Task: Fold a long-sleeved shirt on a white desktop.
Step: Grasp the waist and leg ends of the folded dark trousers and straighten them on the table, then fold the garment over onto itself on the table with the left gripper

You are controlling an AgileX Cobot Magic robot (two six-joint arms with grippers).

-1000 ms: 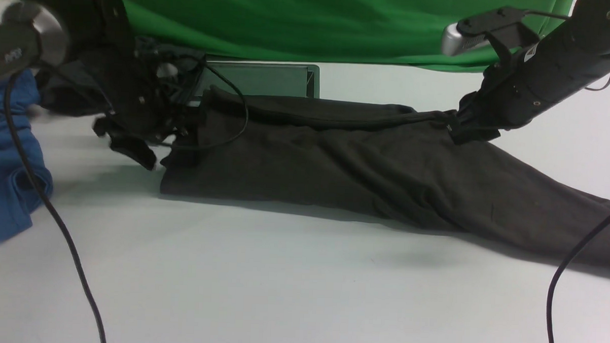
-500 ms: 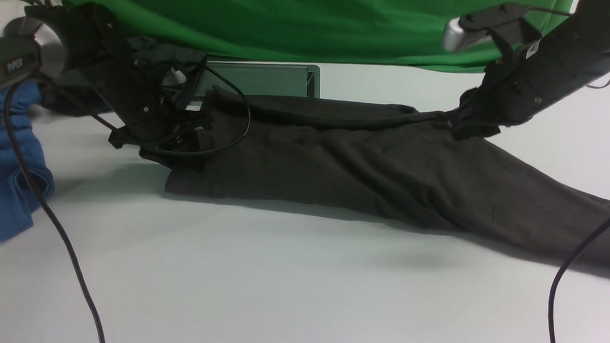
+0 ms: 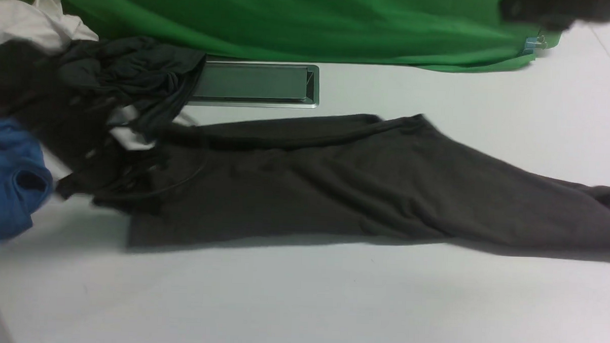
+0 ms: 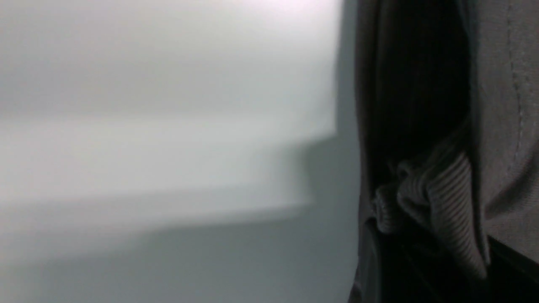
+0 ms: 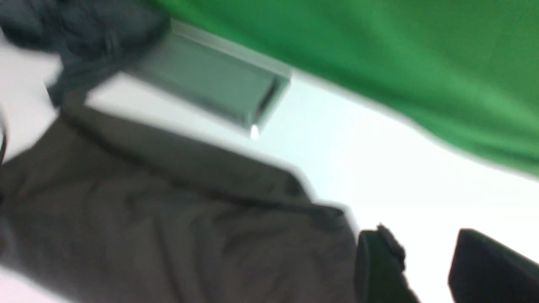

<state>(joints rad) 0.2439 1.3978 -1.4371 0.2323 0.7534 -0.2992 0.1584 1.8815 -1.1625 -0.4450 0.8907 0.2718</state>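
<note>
The front view is lit evenly and softly from above. A narrow, soft-edged shadow is cast on the desktop along the near edge of the shirt. The left side of that view is smeared by motion blur, and a dark smear is seen in its top right corner.

The left wrist view is taken very close. The desktop is rendered out of focus, washed to near-white in part and shaded grey beside the cloth. Only a ribbed cuff is resolved fairly sharply.

The right wrist view is blurred throughout. The edges of the hatch and backdrop are smeared, a small glint is caught at the hatch corner, and the right gripper is shown as soft dark shapes.
</note>
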